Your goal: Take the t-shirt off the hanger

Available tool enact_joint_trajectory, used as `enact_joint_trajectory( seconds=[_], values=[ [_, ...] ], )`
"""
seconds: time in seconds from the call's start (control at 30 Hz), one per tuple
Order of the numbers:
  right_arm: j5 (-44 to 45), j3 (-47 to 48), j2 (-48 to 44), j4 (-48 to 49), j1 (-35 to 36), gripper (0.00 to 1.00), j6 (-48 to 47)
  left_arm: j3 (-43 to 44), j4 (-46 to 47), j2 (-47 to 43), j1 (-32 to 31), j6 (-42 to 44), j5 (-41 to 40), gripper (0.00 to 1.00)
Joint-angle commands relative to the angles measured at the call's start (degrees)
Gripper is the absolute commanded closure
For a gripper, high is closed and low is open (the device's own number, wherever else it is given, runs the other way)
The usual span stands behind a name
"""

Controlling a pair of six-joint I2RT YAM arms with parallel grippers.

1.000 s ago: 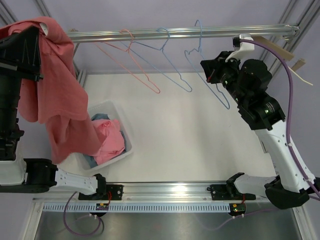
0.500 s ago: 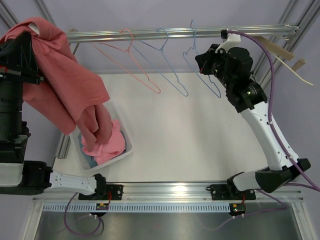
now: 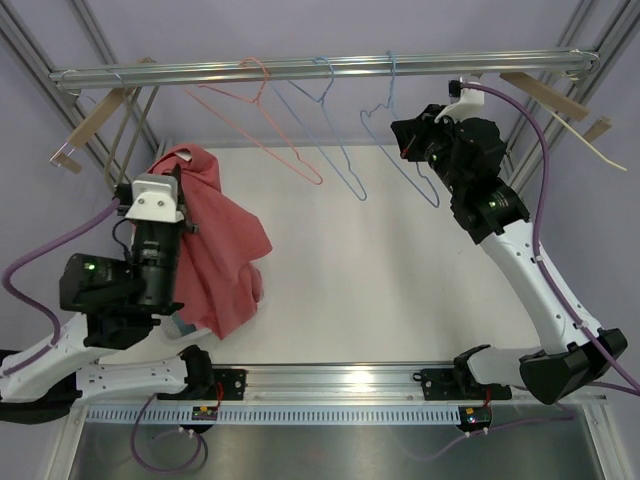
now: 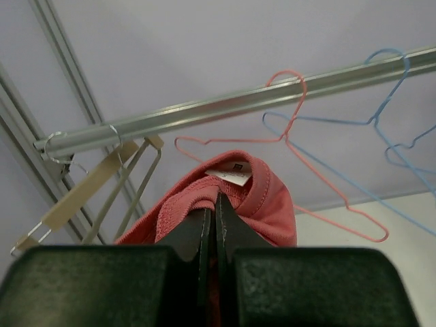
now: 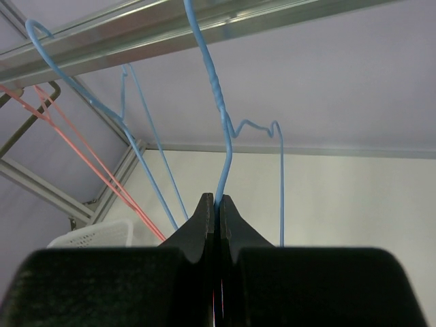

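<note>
My left gripper (image 4: pixel 216 199) is shut on the collar of a salmon-pink t-shirt (image 4: pixel 262 201), its white label showing just above the tips. In the top view the t-shirt (image 3: pixel 215 250) hangs off that gripper (image 3: pixel 182 170) at the left, draped down over the white basket, which it hides. My right gripper (image 5: pixel 216 201) is shut on the wire of a blue hanger (image 5: pixel 219 116) hooked on the metal rail (image 5: pixel 170 27). In the top view this gripper (image 3: pixel 405 138) sits just under the rail (image 3: pixel 300 68), holding the bare blue hanger (image 3: pixel 395 150).
A pink wire hanger (image 3: pixel 262 125) and a second blue hanger (image 3: pixel 335 130) hang empty on the rail. Wooden hangers hang at the rail's left end (image 3: pixel 95 125) and right end (image 3: pixel 545 95). A corner of the white basket (image 5: pixel 88 235) shows in the right wrist view.
My left arm has swung down and right with the t-shirt, lowering it from high at the left edge to over the basket. The right gripper shifted slightly left along the rail with the blue hanger.
</note>
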Motion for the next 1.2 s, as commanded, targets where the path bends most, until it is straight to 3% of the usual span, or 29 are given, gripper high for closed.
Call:
enact_joint_trajectory(
  seconds=[0.0,0.2,0.3,0.37,0.4,0.43,0.6,0.73,0.87,1.07,1.17],
  values=[
    [-1.1,-2.56,-2.91,-1.86,-0.06,0.99,0.33,-1.2,-11.5,-1.81,6.84,-17.21,1.21,1.0],
    [-0.92,-3.28,-4.93,-3.8,0.03,0.9,-0.82,-3.23,-18.65,-3.13,17.39,-25.23,-0.8,1.0],
    [-1.53,-2.92,-5.55,-4.85,0.03,0.86,-0.82,-2.0,-18.5,-1.29,24.07,-23.05,-9.74,1.0],
    [-1.8,-3.27,-6.34,-4.94,0.03,0.85,-0.38,0.01,-23.47,0.38,32.93,-25.56,-11.53,1.0],
    [-1.63,-4.23,-6.6,-4.42,-0.06,0.84,-0.12,0.89,-32.72,1.61,35.84,-29.76,-9.7,1.0],
    [-1.36,-4.59,-7.13,-4.24,0.03,0.84,0.32,0.99,-36.04,2.14,41.09,-36.33,-4.9,1.0],
    [-1.18,-5.39,-7.75,-5.55,0.03,0.7,0.59,-2.7,-42.73,8.29,47.1,-46.31,0.76,1.0],
    [-1.71,-4.94,-10.02,-7.93,-0.06,0.52,0.41,-1.56,-47.49,11.99,57.89,-56.5,15.06,1.0],
    [-4.08,-5.64,-13.54,-8.98,-0.06,0.36,1.11,-2.52,-50.04,13.3,62.58,-60.99,21.85,1.0],
    [-9.96,-8.1,-19.52,-8.99,0.12,0.33,3.83,-11.65,-50.4,12.96,65.92,-69.87,32.23,1.0],
    [-13.39,-11.95,-22.68,-6.19,1.43,0.38,7.08,-16.22,-48.65,13.66,66.28,-74.44,36.8,1.0]
  ],
)
